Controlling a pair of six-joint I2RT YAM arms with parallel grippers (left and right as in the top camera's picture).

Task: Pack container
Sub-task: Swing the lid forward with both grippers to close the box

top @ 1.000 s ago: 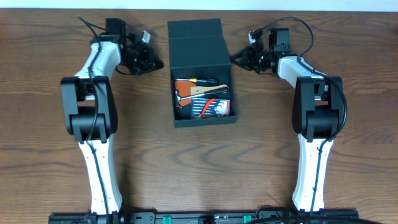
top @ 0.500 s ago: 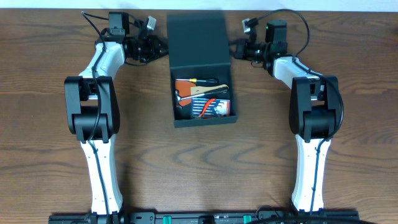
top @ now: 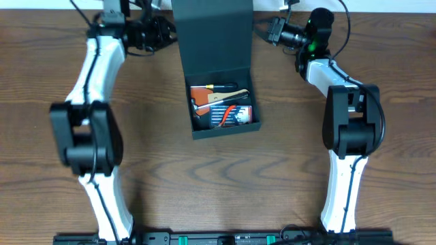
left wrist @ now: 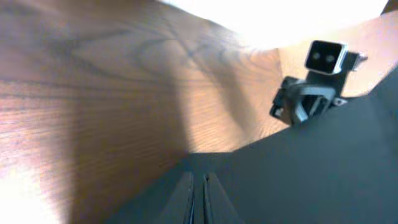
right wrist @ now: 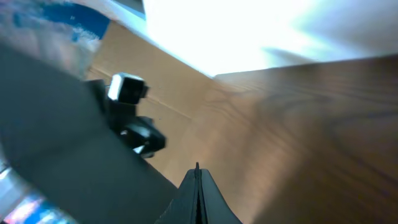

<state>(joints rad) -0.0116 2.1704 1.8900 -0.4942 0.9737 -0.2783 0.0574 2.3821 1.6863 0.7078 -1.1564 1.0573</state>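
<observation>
The dark teal container (top: 193, 109) sits at the table's middle. Its flap lid (top: 211, 37) stands raised at the back. Inside lie hand tools, among them an orange-handled one (top: 221, 105). My left gripper (top: 168, 32) is shut and sits against the lid's left edge. My right gripper (top: 262, 30) is shut and sits against the lid's right edge. In the left wrist view the closed fingers (left wrist: 198, 190) lie beside the dark lid (left wrist: 311, 168). In the right wrist view the closed fingers (right wrist: 198, 177) point past the lid (right wrist: 62, 143).
The brown wood table (top: 381, 170) runs to a white back edge just behind the lid. Each wrist view shows the other arm's gripper across the lid: the right one (left wrist: 311, 87) and the left one (right wrist: 134, 118).
Both grippers have moved back and up along the lid's sides. The lid has risen from lying flat behind the box to standing up.
</observation>
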